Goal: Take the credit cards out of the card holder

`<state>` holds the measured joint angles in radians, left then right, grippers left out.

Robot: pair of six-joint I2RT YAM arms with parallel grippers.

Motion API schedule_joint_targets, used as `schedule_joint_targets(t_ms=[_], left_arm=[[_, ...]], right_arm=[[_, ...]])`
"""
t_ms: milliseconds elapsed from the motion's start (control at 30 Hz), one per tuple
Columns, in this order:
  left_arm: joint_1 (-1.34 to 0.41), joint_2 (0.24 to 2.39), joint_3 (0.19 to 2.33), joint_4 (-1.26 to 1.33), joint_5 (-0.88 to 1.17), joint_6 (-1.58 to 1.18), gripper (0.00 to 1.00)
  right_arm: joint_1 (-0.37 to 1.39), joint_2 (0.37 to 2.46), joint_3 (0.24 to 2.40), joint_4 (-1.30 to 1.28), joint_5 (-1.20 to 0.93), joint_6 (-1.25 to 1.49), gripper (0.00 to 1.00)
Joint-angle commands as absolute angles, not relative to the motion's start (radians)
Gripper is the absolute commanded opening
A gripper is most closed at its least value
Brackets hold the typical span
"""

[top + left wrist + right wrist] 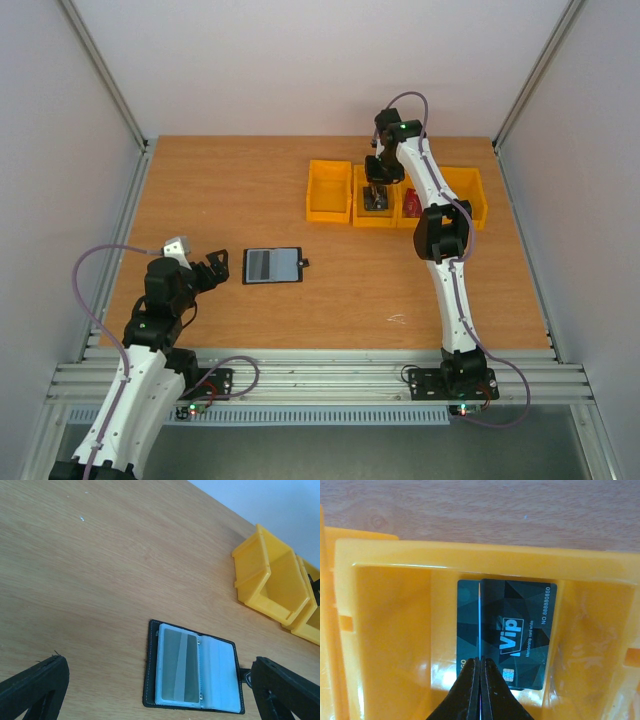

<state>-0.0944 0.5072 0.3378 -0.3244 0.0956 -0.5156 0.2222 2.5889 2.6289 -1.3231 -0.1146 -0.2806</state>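
My left arm (125, 385) and right arm (457, 300) had white plastic shells between black joint housings. Behind my matte black left gripper (226, 268) and right gripper (374, 178), grey-lilac cables (95, 262) looped, and small green lights (403, 126) glowed.

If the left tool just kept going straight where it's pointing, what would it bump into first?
Probably the card holder: it lies open on the table just ahead of the left tool, lined up between its spread fingers, with nothing in between. Its height is hard to judge.
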Motion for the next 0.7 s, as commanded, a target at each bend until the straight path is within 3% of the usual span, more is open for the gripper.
schedule_joint_targets(t_ms=[0,200,267,400,667], left_arm=[[-0.087,0.494,0.325,-0.284,0.071,-0.512,0.99],[-0.086,0.497,0.325,-0.285,0.068,-0.512,0.99],[-0.087,0.497,0.324,-0.285,0.067,-0.514,0.99],[-0.086,0.498,0.324,-0.284,0.069,-0.512,0.99],[-0.086,0.507,0.319,-0.273,0.063,-0.548,0.99]], right_arm=[[0.214,2.623,2.635,-1.320,-0.058,-0.252,0.01],[0.212,2.629,2.635,-1.332,-0.022,-0.242,0.02],[0.212,2.625,2.635,-1.335,-0.004,-0.240,0.08],[0.212,2.614,2.636,-1.336,0.049,-0.250,0.31],[0.228,2.534,2.642,-1.316,0.114,-0.291,0.36]])
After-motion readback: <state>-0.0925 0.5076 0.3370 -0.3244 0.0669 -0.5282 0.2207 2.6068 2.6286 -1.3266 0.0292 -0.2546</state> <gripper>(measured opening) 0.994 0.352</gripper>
